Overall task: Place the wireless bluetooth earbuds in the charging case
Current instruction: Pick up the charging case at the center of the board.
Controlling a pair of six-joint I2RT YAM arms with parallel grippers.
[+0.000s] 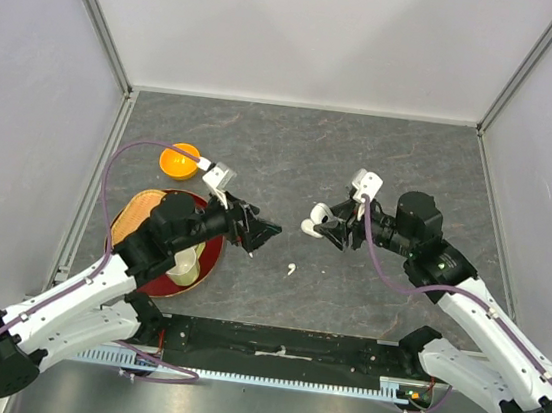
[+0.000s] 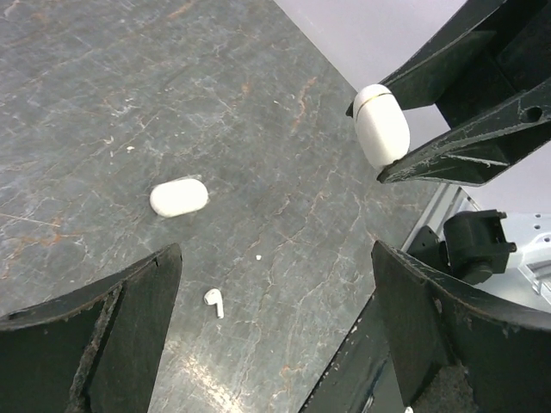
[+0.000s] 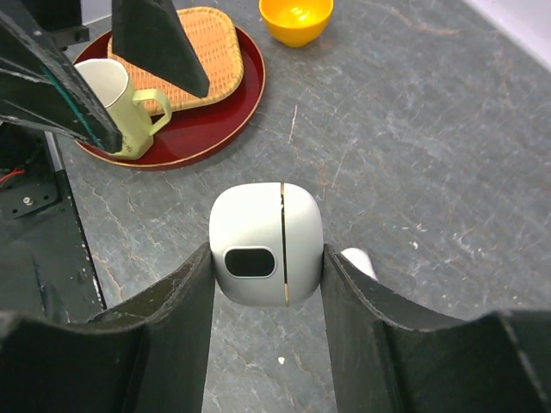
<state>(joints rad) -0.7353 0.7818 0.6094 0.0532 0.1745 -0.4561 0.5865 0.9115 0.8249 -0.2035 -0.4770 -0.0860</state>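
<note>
My right gripper (image 1: 326, 223) is shut on a white charging case (image 1: 322, 212), held closed above the table; the right wrist view shows the case (image 3: 265, 243) squeezed between both fingers, its seam upright. The left wrist view also shows this case (image 2: 381, 125). A second white case (image 2: 179, 196) lies on the table below it, partly hidden in the right wrist view (image 3: 359, 261). One white earbud (image 1: 290, 269) lies on the table between the arms. My left gripper (image 1: 265, 233) is open and empty, held high above the table. Another earbud partly shows, mostly hidden by my left gripper.
A red round tray (image 1: 212, 255) at the left holds a woven mat (image 3: 194, 52) and a pale green cup (image 1: 186, 264). An orange bowl (image 1: 179, 160) stands behind it. Grey walls enclose the table on three sides.
</note>
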